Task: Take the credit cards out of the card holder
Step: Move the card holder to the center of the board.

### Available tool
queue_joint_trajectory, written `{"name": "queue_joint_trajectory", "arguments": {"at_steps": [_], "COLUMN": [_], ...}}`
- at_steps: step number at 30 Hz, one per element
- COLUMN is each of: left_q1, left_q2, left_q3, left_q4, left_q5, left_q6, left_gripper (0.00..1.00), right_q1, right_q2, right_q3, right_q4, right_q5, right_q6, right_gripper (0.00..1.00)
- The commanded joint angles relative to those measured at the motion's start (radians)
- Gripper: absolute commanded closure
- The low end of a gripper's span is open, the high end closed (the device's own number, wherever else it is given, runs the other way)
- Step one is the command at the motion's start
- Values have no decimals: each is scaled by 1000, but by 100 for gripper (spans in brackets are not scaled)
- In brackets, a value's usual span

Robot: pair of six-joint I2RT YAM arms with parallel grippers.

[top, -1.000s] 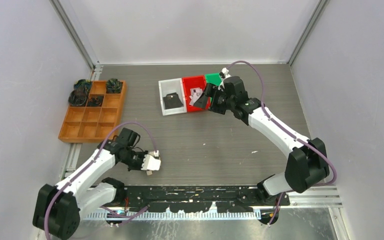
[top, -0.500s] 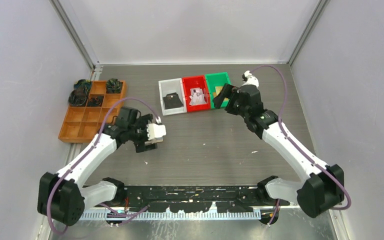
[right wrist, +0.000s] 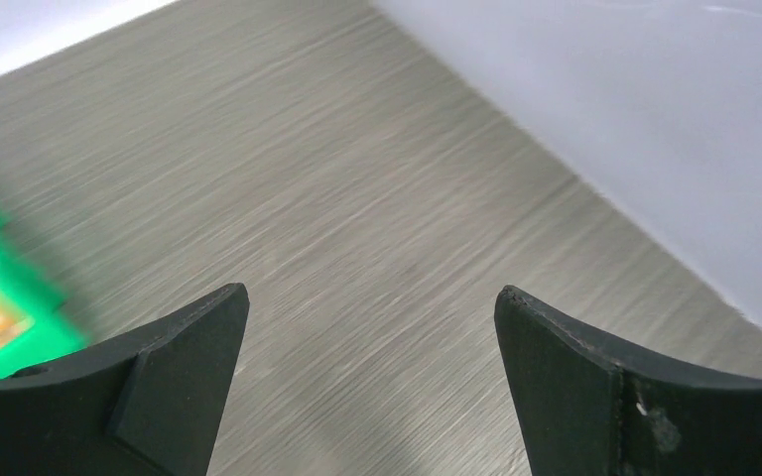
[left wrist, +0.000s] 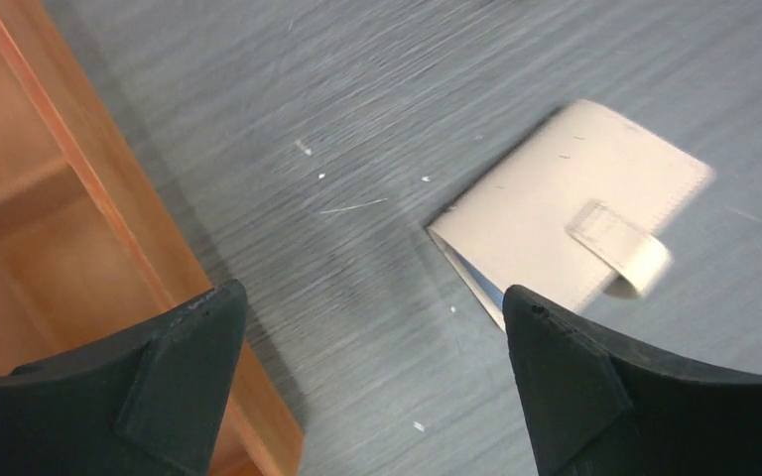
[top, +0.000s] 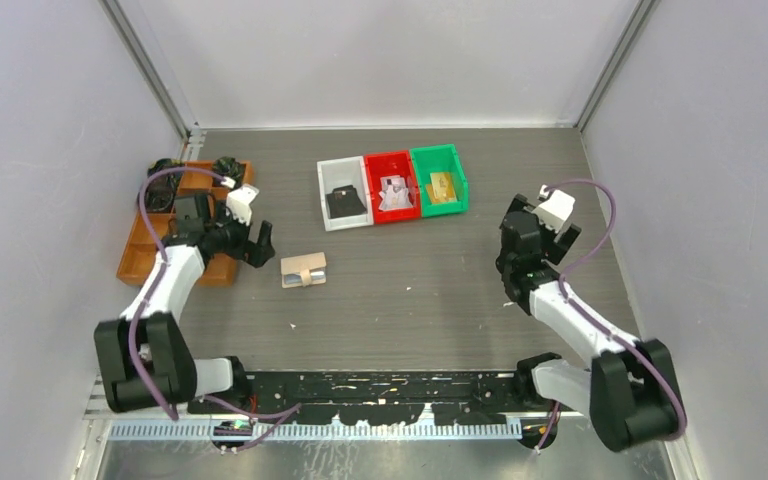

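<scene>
Two grippers, both with jaws spread wide and nothing between them. Left gripper (top: 248, 244) hangs over the right edge of the orange wooden compartment tray (top: 136, 258). I can see two dark clumps (top: 225, 166) in its back cells; the arm hides much of the rest. One small tan leather-like card holder (left wrist: 566, 213) lies flat on the grey table (top: 410, 290), just right of the left gripper. It's folded shut with its rounded tab (left wrist: 620, 250) across the front, and a thin blue-white edge (left wrist: 476, 276) shows at the open side. Right gripper (right wrist: 371, 295) is over bare table on the right, well apart from the holder. Three small plastic bins sit in a row at the back. The white bin (top: 332, 172) has one black item (top: 345, 203). The red bin (top: 388, 160) has a pile of white credit cards (top: 393, 193); I can't count them. The green bin (top: 434, 154) has a few overlapping tan-gold flat pieces (top: 442, 187).
</scene>
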Motion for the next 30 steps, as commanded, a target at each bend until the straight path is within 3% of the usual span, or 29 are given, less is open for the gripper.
{"name": "queue_joint_trajectory", "arguments": {"at_steps": [1, 5, 12, 16, 19, 22, 25, 27, 28, 30], "left_q1": [23, 29, 28, 29, 17, -48, -81, -82, -82, -118], "left_q2": [112, 184, 168, 183, 280, 348, 328, 323, 323, 310], "left_q3": [-114, -161, -393, -421, -549, -618, -606, -547, -500, -464], "left_q4": [380, 545, 1082, 1180, 1520, 1717, 1669, 1557, 1440, 1357], "left_q5": [-62, -120, -182, -233, -232, -337, -420, -439, -453, -456], "left_q6": [-228, -356, -482, -564, -587, -541, -532, -537, -544, -501], "left_gripper": [0, 0, 0, 0, 0, 0, 0, 0, 0, 0], "right_q1": [-105, -143, -146, -147, -147, -147, -161, -197, -239, -265], "right_q2": [129, 250, 368, 448, 451, 456, 542, 508, 511, 503], "right_q3": [-29, -80, -156, -156, -200, -251, -246, -179, -162, -156], "right_q4": [347, 465, 643, 734, 805, 899, 986, 808, 769, 738], "right_q5": [151, 62, -14, -71, -183, -237, -328, -360, -405, -425], "right_q6": [-87, -100, -84, -129, -163, -176, -212, -151, -125, -108], "right_gripper": [1, 0, 0, 1, 1, 1, 1, 1, 1, 0]}}
